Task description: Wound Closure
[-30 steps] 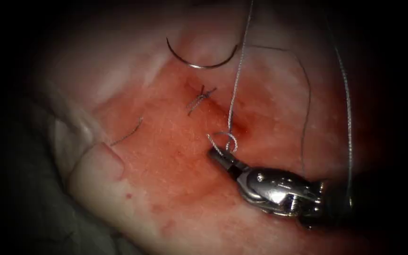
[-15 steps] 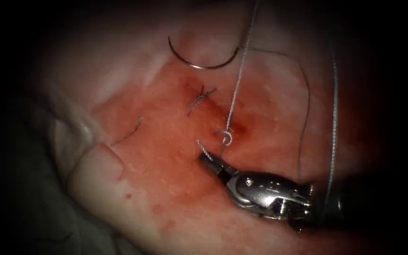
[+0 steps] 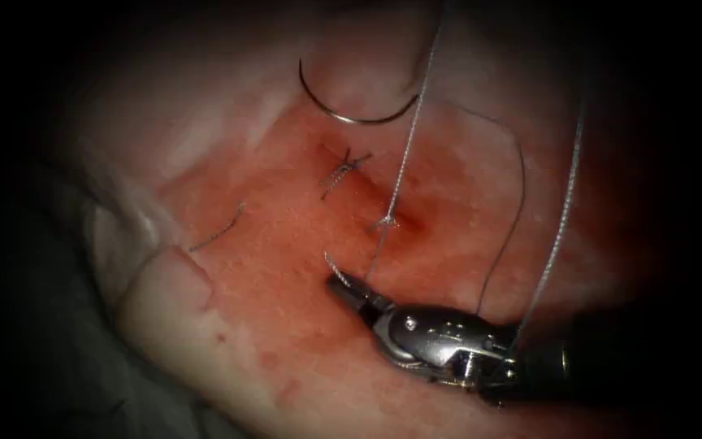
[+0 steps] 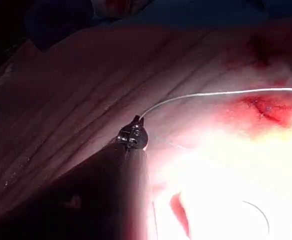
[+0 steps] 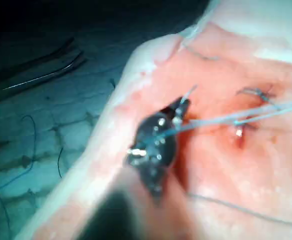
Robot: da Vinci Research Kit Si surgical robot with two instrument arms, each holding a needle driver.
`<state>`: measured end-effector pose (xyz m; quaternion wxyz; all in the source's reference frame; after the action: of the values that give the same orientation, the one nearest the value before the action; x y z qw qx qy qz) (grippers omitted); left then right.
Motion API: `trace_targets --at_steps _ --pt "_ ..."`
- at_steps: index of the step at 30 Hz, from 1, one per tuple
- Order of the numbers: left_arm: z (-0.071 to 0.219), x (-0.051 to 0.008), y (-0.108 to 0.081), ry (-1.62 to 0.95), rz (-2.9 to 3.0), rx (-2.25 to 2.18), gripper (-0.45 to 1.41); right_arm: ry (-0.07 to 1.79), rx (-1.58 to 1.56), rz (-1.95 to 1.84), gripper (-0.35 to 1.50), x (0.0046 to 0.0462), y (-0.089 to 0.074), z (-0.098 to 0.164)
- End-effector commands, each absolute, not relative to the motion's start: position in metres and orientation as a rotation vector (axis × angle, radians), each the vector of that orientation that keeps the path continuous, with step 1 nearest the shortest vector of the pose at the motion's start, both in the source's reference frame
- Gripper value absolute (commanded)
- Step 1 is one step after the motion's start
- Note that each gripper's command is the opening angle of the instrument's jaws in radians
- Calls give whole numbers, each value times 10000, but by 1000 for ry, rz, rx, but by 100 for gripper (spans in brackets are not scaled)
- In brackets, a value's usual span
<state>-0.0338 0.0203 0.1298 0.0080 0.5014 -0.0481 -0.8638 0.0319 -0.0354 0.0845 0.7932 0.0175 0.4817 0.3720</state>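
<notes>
The tissue (image 3: 286, 325) lies on the table (image 5: 46, 150), where loose thread pieces (image 5: 31, 135) are scattered; red fluid (image 3: 416, 219) stains the area around the cut (image 3: 404, 223). The right end effector (image 3: 341, 284) sits just in front of the cut, clenched on the short tail of the thread (image 3: 404, 162). The left end effector (image 4: 136, 123) is clenched on the long strand, which runs taut from its tip toward the wound. The needle (image 3: 359, 120) lies free on the tissue beyond the far end of the cut, held by neither tool and not driven in. The step in hand is judged to be knot tightening: the open loop seen a second ago has drawn down to a small knot (image 3: 385, 221) at the cut. Further tensioning would call for balanced, opposed pull on both strands. A finished stitch (image 3: 347, 167) and a cut end of thread (image 3: 217, 232) lie to the left.
</notes>
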Motion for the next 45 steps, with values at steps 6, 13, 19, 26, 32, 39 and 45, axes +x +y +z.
trace_targets --at_steps 6,13,19,26,32,39,45 --pt "1310 -347 217 -169 -2722 1551 -45 1020 96 683 -35 337 -374 850" --pt "1317 -360 227 -196 -2730 1535 -45 984 97 628 -35 341 -377 863" --pt "1322 -369 235 -204 -2733 1537 -45 970 92 592 -35 343 -384 861" --pt "1326 -376 242 -219 -2735 1529 -45 966 85 584 -35 344 -378 866" --pt "1331 -383 243 -220 -2728 1540 -45 948 65 585 -35 337 -370 876" --pt "1312 -362 211 -164 -2642 1589 -45 973 82 590 74 318 -355 859" --pt "1266 -318 154 -32 -2574 1677 -45 993 118 586 130 288 -342 832"
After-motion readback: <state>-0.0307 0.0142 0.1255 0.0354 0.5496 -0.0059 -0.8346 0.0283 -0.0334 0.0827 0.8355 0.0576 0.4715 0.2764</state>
